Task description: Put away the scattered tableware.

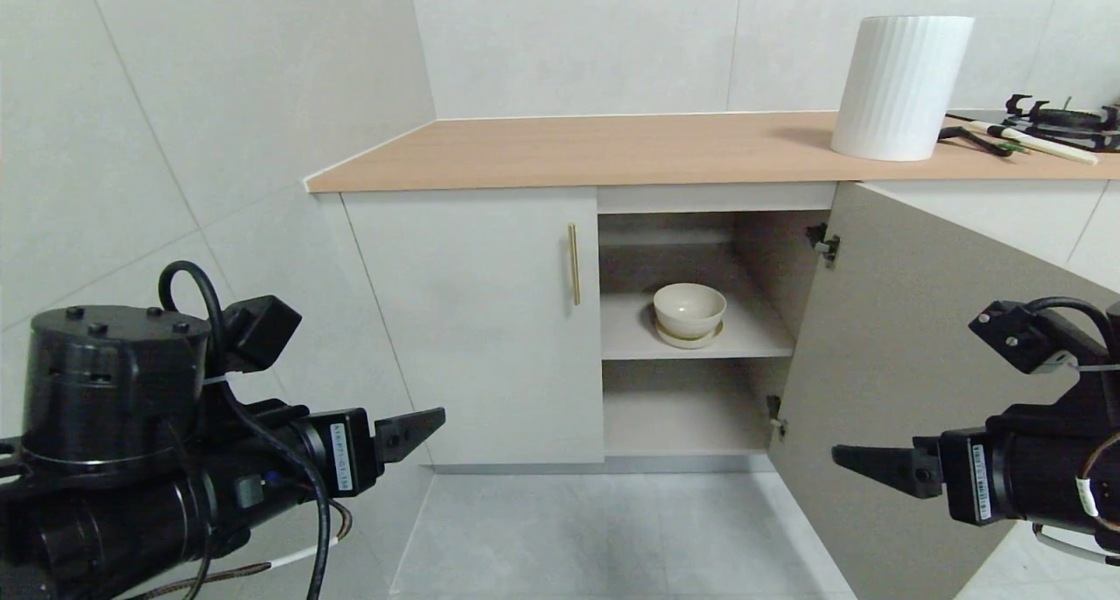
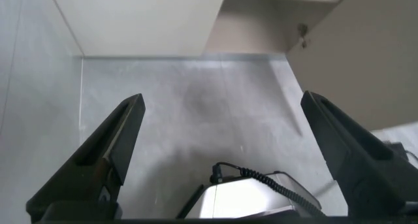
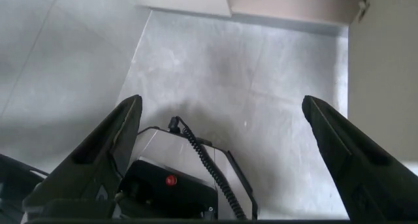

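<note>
The cupboard under the counter (image 1: 612,150) has one door (image 1: 875,346) swung wide open. The other door (image 1: 477,320) is shut. On the middle shelf (image 1: 752,338) inside sits a pale bowl (image 1: 689,309). It rests on a small plate (image 1: 689,335). Both stand the right way up, near the front of the shelf.

So it looks like this part of the job is done: the bowl and plate are put away.

The left pincer (image 2: 222,103) is open wide and holds nothing. The right pincer (image 3: 222,101) is open wide too, and it is empty as well. Both hang low in front of the cupboard, over the floor (image 1: 612,530), well apart from the bowl. The right one is just beside the open door.

Up on the counter stands a tall white jar (image 1: 901,84) with ribs. Past it, by the stove, lie some long thin things (image 1: 1037,141). I cannot tell what they are. They might be more tableware to tidy up.

I think what is left is small: maybe those thin things, and then shutting the open door.
</note>
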Tool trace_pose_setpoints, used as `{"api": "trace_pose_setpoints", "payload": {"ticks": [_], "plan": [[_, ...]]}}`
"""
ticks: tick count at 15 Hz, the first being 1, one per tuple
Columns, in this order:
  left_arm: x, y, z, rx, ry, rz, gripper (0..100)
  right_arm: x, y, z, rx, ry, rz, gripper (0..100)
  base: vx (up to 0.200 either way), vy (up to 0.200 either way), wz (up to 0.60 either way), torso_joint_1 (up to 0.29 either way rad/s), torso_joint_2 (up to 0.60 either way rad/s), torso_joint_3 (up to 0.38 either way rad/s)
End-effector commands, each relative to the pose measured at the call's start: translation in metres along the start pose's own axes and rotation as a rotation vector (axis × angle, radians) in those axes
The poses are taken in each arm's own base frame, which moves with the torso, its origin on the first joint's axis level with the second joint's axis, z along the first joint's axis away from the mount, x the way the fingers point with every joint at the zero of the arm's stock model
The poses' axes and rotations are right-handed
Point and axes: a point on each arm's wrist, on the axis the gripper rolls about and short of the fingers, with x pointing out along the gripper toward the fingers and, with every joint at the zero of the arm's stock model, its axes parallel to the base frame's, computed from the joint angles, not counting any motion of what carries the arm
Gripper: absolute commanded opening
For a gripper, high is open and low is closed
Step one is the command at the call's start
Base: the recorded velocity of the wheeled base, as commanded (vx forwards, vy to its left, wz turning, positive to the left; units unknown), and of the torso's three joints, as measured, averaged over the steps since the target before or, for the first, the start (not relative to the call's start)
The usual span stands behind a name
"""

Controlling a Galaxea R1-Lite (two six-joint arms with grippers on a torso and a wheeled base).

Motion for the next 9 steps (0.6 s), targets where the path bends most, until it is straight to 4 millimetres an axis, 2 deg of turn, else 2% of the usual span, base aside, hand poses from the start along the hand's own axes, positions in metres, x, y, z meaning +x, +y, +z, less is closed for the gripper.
{"api": "trace_pose_setpoints", "payload": {"ticks": [1,5,9], "plan": [[0.000,0.001,-0.001,0.002,0.004,0.002,100,0.003,-0.001,-0.004,0.001,0.021,-0.006,100,-0.200,0.000,0.00,-0.002,0.01,-0.002],[-0.001,0.000,-0.001,0.001,-0.002,-0.003,100,-0.002,-0.005,-0.016,0.002,0.034,-0.023,100,0.000,0.000,0.00,0.000,0.00,0.000],[-0.002,0.000,0.000,0.008,-0.006,-0.002,100,-0.008,-0.006,-0.019,0.002,0.021,-0.016,100,0.000,0.000,0.00,0.000,0.00,0.000]]}}
